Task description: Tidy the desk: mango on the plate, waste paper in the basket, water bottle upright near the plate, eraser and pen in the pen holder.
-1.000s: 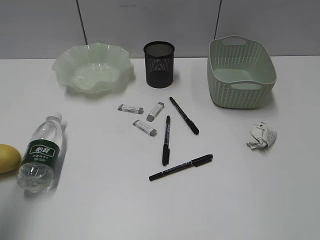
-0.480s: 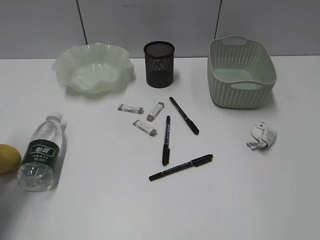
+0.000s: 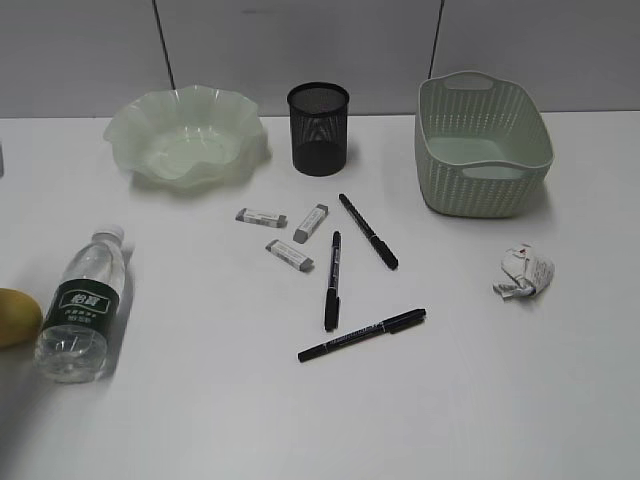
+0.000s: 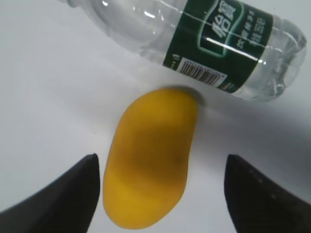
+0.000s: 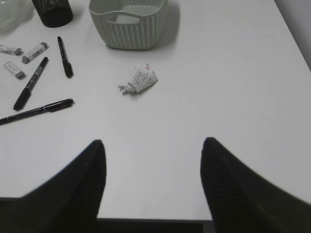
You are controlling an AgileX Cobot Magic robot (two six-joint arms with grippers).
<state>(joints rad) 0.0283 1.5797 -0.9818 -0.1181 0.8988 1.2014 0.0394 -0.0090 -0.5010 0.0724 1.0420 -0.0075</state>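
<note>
Looking down through the left wrist view, I see my left pincer [image 4: 163,194] spread wide, one finger on each side of the mango [image 4: 150,158], with a gap on both sides, so nothing is gripped. The mango lies on the white table [image 3: 480,400], its far end close to the side of the water bottle [image 4: 209,43], which lies flat. From the exterior view the mango [image 3: 15,317] sits at the left edge, just beside the bottle's base, and the bottle [image 3: 85,305] points its cap toward the plate [image 3: 185,135] at the back left, well apart from it. The pen holder [image 3: 319,128] stands upright between the plate and the basket [image 3: 483,143]. Three erasers [image 3: 289,255] and three pens [image 3: 332,280] lie scattered on the table in front of the holder. The waste paper [image 3: 523,272] rests in front of the basket, near it but outside. My right pincer [image 5: 153,184] hangs apart over bare table near the front edge, holding nothing, the paper wad [image 5: 139,80] well ahead of it.
</note>
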